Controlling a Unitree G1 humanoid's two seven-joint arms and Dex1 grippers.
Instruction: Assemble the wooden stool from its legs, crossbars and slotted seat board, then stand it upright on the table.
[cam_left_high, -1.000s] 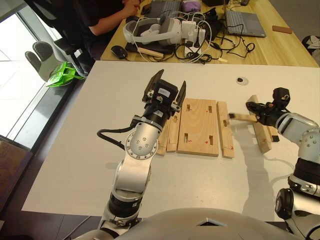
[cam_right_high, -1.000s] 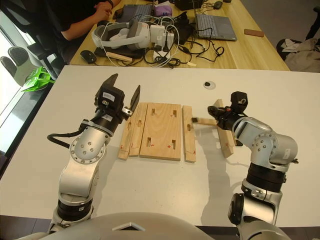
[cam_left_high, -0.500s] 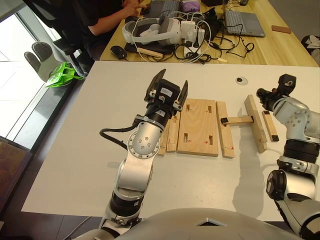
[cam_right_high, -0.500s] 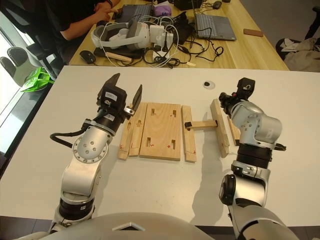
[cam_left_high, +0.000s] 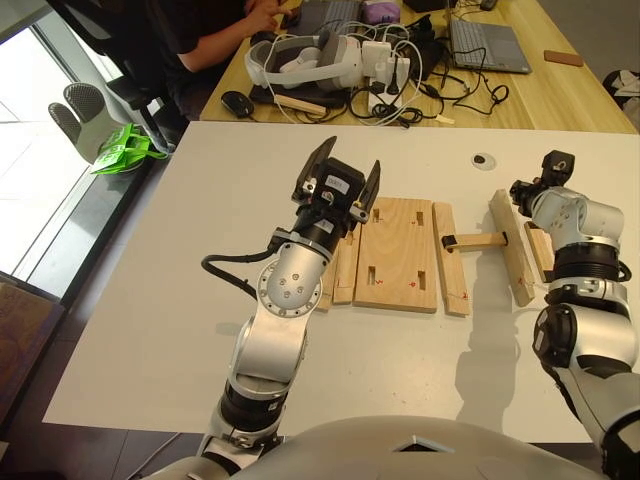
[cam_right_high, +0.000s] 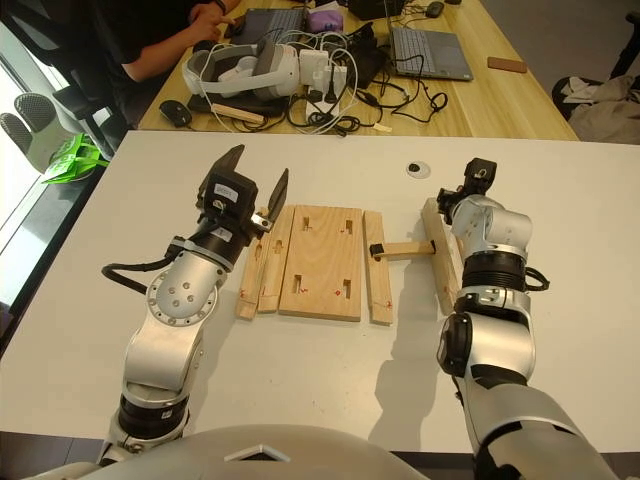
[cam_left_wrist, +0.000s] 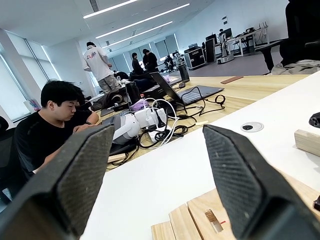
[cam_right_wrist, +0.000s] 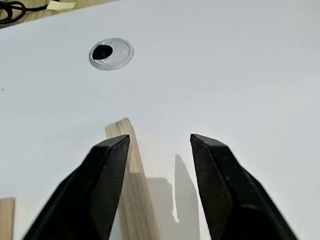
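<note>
The slotted seat board (cam_left_high: 397, 253) lies flat mid-table. Two legs (cam_left_high: 338, 272) lie against its left side and one leg (cam_left_high: 453, 260) against its right. A crossbar (cam_left_high: 478, 240) joined to another leg (cam_left_high: 512, 247) forms a T lying flat, its free end touching the right leg. A short wooden piece (cam_left_high: 540, 250) lies just beyond it. My left gripper (cam_left_high: 345, 185) hovers open above the left legs, empty. My right gripper (cam_right_wrist: 160, 145) stands open over the far end of the T's leg (cam_right_wrist: 125, 145), holding nothing.
A round cable grommet (cam_left_high: 485, 159) sits in the white table behind the parts. A wooden desk (cam_left_high: 520, 95) with a headset, laptops and cables runs along the far side. The table's left edge drops to the floor.
The right gripper let go of the T-shaped piece, which now lies flat against the right leg. That arm then pulled back to the leg's far end. The left gripper shifted slightly.
</note>
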